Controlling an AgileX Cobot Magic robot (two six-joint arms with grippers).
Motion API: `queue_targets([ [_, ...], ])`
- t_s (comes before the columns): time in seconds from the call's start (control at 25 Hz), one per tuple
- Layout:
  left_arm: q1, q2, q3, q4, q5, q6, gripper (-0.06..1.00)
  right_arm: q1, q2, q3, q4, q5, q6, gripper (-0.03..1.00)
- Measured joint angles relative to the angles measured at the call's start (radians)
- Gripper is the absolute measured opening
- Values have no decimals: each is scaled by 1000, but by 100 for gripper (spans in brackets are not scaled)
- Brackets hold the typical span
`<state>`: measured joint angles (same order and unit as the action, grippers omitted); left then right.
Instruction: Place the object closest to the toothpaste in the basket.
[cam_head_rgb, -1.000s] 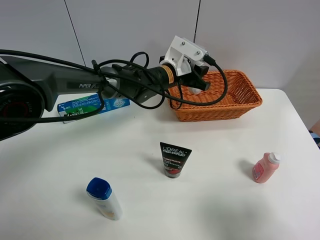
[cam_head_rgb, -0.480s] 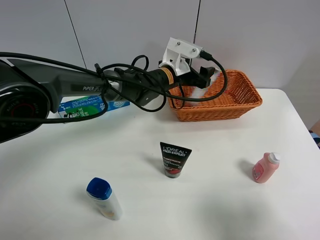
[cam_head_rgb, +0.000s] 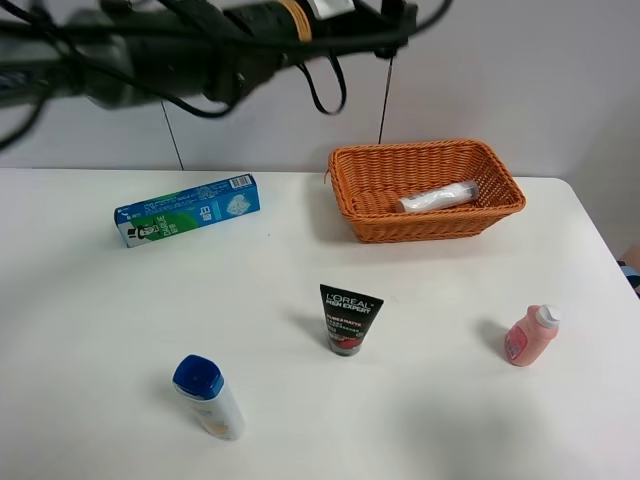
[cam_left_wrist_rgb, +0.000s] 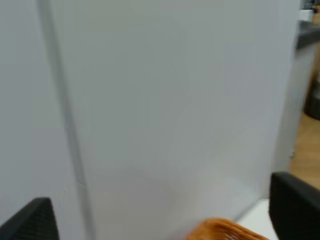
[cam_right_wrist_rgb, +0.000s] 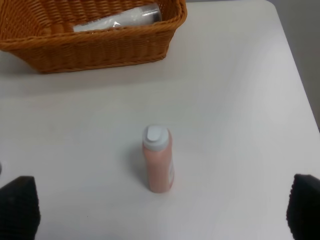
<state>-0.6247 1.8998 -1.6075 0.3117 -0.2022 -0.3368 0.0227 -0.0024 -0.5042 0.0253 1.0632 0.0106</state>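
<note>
The blue-green toothpaste box (cam_head_rgb: 187, 209) lies at the back left of the table. The wicker basket (cam_head_rgb: 505, 203) stands at the back right with a white tube (cam_head_rgb: 437, 197) lying in it; both show in the right wrist view, the basket (cam_right_wrist_rgb: 100, 45) and the tube (cam_right_wrist_rgb: 117, 20). My left arm (cam_head_rgb: 250, 22) is raised high above the table, blurred. My left gripper (cam_left_wrist_rgb: 162, 215) is open and empty, facing the wall, with the basket's rim (cam_left_wrist_rgb: 220, 230) just below. My right gripper (cam_right_wrist_rgb: 161, 210) is open and empty above a pink bottle (cam_right_wrist_rgb: 158, 162).
A black L'Oreal tube (cam_head_rgb: 348, 319) stands mid-table. A white bottle with a blue cap (cam_head_rgb: 210, 397) stands at the front left. The pink bottle (cam_head_rgb: 530, 335) stands at the front right. The table's right edge is near the pink bottle.
My left arm has lifted from over the basket to high at the top of the view. The white tube now lies free in the basket.
</note>
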Motion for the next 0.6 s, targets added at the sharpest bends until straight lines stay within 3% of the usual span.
queue_targets([
  [0.36, 167, -381, 1, 44, 402, 82, 84, 0, 0, 0, 0, 0, 0, 99],
  [0.6, 301, -667, 175, 51, 475, 83, 84, 0, 0, 0, 0, 0, 0, 99],
])
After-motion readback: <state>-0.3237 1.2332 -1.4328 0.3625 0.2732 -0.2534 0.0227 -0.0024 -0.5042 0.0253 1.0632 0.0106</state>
